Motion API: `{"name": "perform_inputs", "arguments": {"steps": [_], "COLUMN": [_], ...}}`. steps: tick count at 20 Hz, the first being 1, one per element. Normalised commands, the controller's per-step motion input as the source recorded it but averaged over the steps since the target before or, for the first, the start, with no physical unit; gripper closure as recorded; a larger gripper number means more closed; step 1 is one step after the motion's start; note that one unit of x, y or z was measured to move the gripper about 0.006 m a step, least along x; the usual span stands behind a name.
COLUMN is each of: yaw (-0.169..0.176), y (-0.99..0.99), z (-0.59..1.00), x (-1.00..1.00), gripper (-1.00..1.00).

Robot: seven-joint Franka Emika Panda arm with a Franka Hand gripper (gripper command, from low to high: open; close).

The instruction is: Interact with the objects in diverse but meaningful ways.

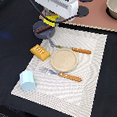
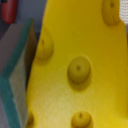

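In the exterior view a light blue cup (image 1: 27, 80) lay nearest the left, on the white cloth (image 1: 91, 77) that covered part of the dark table (image 1: 3, 39). Beside it to the right sat the orange ridged block (image 1: 39, 52), and further back the dark pan (image 1: 43, 29) held a thin brown sausage (image 1: 43, 29). Just above the pan hung the gripper (image 1: 52, 20), with the yellow cheese wedge (image 1: 52, 21) between its fingers. The wrist view was filled almost wholly by that cheese (image 2: 80, 70), its round holes plain, so the jaws seemed clamped on it, though the fingers themselves did not show clearly. On the middle of the cloth lay a round tan plate (image 1: 63, 60), with a fork (image 1: 60, 74) in front of it and a knife (image 1: 74, 49) behind, both orange-handled. At the far right a grey bowl (image 1: 113, 7) stood on a pinkish surface.
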Motion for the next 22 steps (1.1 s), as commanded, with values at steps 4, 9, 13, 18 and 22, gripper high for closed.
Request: {"name": "perform_inputs", "arguments": {"steps": [4, 9, 13, 18, 22], "yaw": [0.0, -0.004, -0.01, -0.021, -0.034], "y": [0.0, -0.04, -0.15, -0.19, -0.19], "z": [-0.24, -0.32, -0.3, -0.18, -0.04], "x": [-0.93, -0.85, -0.51, -0.46, -0.39], "gripper": [1.0, 1.0, 1.0, 1.0, -1.0]}}
